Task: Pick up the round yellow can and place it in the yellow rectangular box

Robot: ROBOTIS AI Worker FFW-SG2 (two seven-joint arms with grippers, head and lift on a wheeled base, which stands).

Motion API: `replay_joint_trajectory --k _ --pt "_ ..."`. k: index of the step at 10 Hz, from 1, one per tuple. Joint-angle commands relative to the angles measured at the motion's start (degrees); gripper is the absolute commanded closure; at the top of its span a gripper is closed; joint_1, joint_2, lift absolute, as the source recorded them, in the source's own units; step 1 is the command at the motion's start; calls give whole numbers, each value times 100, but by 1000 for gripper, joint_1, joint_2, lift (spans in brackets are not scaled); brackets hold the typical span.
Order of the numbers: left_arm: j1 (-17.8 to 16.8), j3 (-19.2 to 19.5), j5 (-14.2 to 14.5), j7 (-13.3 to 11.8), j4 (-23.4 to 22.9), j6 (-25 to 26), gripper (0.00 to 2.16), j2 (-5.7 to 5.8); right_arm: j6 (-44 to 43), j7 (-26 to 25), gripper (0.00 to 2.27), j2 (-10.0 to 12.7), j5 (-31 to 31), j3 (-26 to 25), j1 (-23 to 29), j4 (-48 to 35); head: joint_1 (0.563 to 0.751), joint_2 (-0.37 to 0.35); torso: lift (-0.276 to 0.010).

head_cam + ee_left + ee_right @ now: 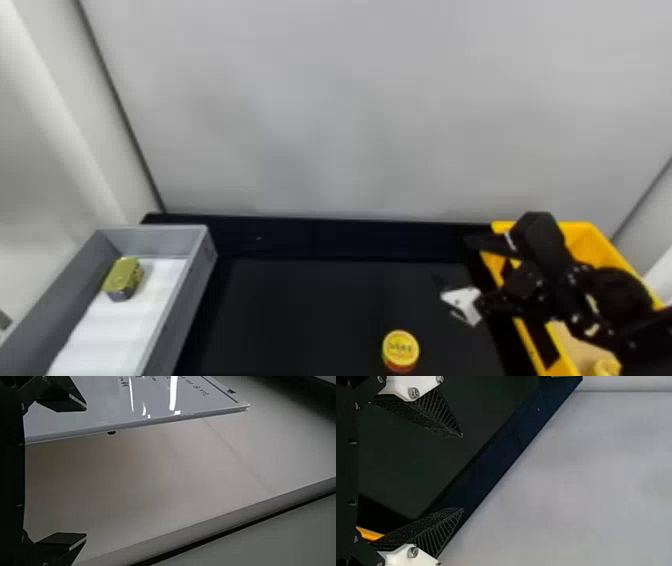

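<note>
Head view: the round yellow can (pixel 400 349) sits upright on the black tabletop (pixel 310 310), between five and six o'clock from the middle, its yellow lid up and reddish lower side showing. It looks stiff and probably fairly light, hard to crush; the smooth curved wall might slip or spin if pinched off centre. Best hold: fingers pointing down, one each side of the wall across the full width, low enough not to pull on the lid alone.

The right gripper (pixel 462 472) has its ribbed fingers spread with nothing between them, at about one o'clock from the can. Its arm reaches across the yellow rectangular box (pixel 618 256), which lies between two and three o'clock from the can; the near side wall should be cleared on the carry. Inside, at the bottom edge, a small yellow round item (pixel 607 368) already takes some room.

At eight o'clock, a grey bin (pixel 176 305) holds white lining (pixel 125 325) and an olive-topped container (pixel 122 277), well apart from the can. The left gripper (pixel 86 472) is spread and empty, beside a glossy whiteboard (pixel 158 399).
</note>
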Motion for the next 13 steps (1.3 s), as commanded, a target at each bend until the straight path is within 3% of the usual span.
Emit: replay_joint_trajectory --k 1,3,10,13 --pt "-3 11 7 2 10 -43 127 -8 -95 146 159 0 1 -3 378 218 629 12 -55" --pt "23 38 7 2 10 -52 127 -8 -279 286 173 53 80 14 633 579 629 12 -55" --pt "15 11 7 2 18 -78 127 -35 -385 286 202 361 159 471 519 1247 629 12 -55" --pt "15 11 7 2 18 -87 127 -43 -367 286 199 378 177 621 431 1405 629 12 -55"
